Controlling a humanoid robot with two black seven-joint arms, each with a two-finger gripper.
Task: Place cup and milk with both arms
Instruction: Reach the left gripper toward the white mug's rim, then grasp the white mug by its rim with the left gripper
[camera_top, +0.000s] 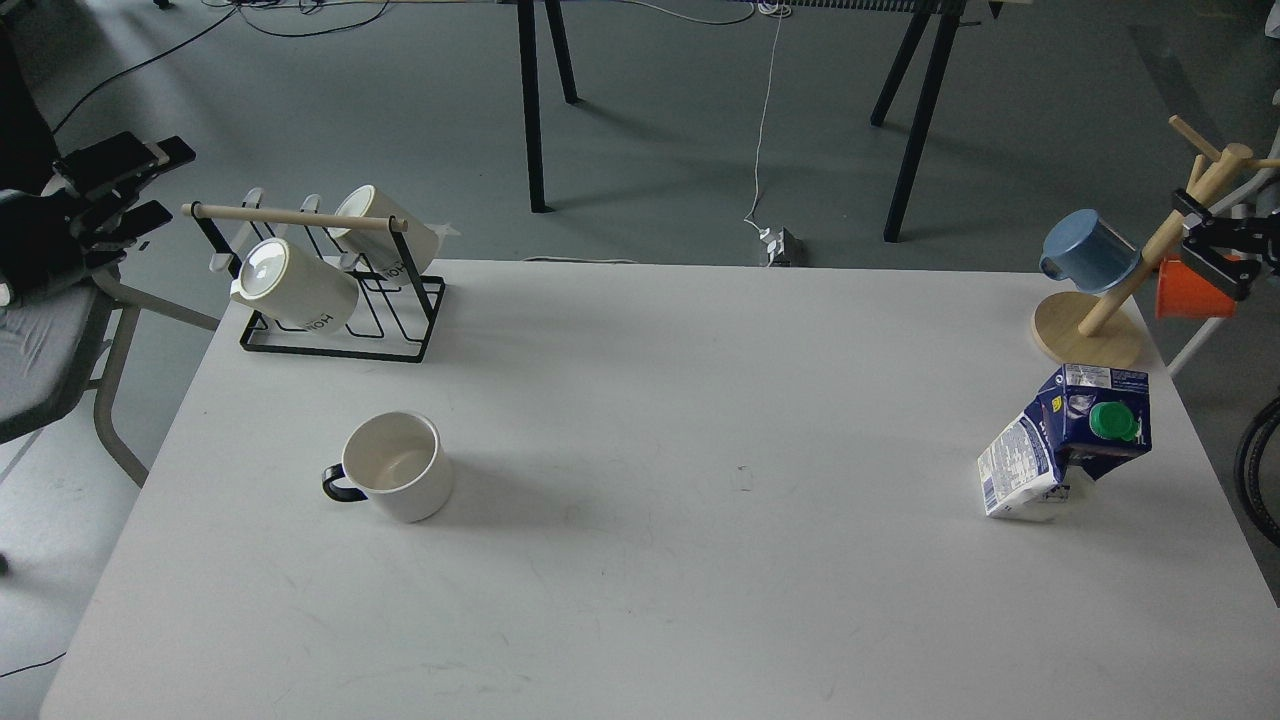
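The cup (395, 478), a squat white mug with a black handle pointing left, stands upright on the left part of the white table (660, 560). The milk (1070, 440), a dark-blue and white carton with a green cap, stands tilted and dented near the table's right edge. My left gripper (170, 182) is off the table at the far left, well above and left of the cup, with its fingers apart and empty. My right gripper (1212, 245) hangs at the right edge by the wooden mug tree, behind and right of the milk, with its fingers apart and empty.
A black wire rack (330, 300) with two cream lettered mugs stands at the table's back left. A wooden mug tree (1100, 320) with a blue cup (1085, 250) and an orange cup (1190, 295) stands at the back right. A grey chair (50, 350) is left of the table.
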